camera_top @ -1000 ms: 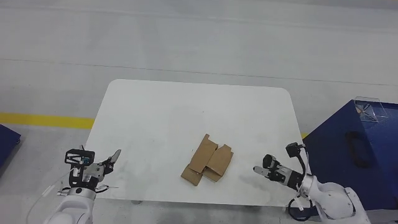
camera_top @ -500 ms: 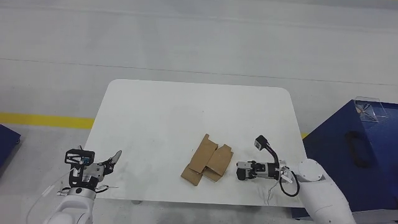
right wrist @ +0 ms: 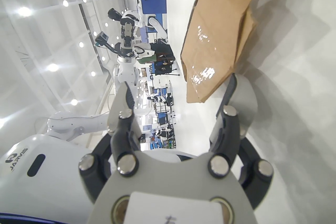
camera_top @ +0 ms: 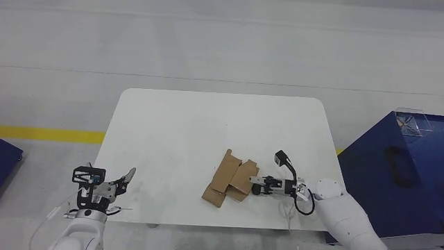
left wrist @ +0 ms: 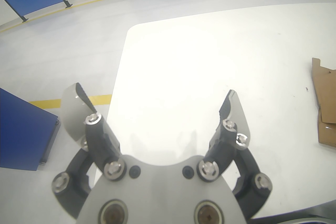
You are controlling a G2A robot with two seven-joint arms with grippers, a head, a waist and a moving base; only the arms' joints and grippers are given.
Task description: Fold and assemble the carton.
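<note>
The flat carton (camera_top: 231, 178) lies in the lower centre of the top view, on the white surface (camera_top: 180, 132). The right hand (camera_top: 254, 183), fingers spread wide, sits at its right edge. The left hand (left wrist: 155, 93), also wide, hangs at lower left, well apart. With nothing bracing it, the carton may slide away rather than let a finger under its flap.

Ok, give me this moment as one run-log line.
carton: flattened, lying on table | right gripper: open, at carton's edge | left gripper: open, by table's near corner, apart from carton
</note>
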